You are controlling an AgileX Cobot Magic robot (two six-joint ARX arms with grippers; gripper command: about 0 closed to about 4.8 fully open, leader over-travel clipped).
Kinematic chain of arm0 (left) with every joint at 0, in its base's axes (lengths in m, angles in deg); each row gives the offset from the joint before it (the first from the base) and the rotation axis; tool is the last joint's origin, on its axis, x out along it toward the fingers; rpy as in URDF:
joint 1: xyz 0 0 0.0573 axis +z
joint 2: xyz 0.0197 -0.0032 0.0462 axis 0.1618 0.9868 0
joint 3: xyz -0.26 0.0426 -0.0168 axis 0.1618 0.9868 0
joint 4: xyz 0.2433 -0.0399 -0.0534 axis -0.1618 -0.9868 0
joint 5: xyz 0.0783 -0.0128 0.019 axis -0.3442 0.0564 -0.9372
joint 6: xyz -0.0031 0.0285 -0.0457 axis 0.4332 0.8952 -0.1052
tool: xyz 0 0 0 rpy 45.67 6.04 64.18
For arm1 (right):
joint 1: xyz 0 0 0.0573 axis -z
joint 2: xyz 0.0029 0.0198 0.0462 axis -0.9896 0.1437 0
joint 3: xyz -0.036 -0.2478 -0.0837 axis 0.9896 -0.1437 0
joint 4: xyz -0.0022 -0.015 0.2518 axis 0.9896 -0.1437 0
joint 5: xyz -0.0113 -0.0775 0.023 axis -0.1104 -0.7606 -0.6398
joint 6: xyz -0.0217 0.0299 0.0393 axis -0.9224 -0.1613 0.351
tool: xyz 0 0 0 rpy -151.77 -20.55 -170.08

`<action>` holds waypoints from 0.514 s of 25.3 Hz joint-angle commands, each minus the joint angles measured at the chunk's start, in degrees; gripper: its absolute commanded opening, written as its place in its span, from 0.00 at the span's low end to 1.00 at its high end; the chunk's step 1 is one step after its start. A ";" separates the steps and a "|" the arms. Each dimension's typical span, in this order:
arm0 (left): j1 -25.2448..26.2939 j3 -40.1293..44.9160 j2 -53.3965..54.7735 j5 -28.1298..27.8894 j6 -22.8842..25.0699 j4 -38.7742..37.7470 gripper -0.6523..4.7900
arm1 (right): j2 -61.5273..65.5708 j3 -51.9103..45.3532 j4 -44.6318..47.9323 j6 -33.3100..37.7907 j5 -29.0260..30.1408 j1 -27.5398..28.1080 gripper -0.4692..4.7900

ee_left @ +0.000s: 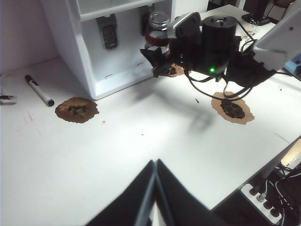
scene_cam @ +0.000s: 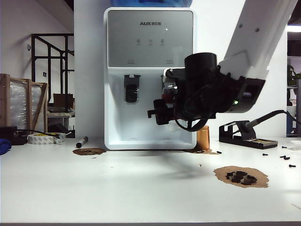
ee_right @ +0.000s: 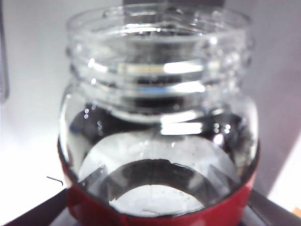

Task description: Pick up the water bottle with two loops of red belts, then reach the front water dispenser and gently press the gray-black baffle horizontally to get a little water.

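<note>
Right gripper (ee_left: 157,63): you are grasping the water bottle (ee_right: 157,117) at its red-banded belly, aloft inside the water dispenser (scene_cam: 149,75) bay | Left gripper (ee_left: 155,188): clenched, idling above the bench's near edge | Handling: rigid, light (empty), likely slick; keep your hold on the band.
</note>
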 commanded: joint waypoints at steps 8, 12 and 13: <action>-0.09 -0.28 0.15 0.24 0.07 0.17 0.12 | -5.01 -7.89 7.58 2.01 8.66 -3.17 0.08; -0.09 -0.28 0.15 0.22 0.07 -0.07 0.12 | -5.53 -8.98 8.76 3.72 17.86 -4.09 0.08; -0.09 -0.28 0.15 0.22 0.07 -0.09 0.12 | -5.57 -8.98 8.81 4.94 20.50 -4.11 0.08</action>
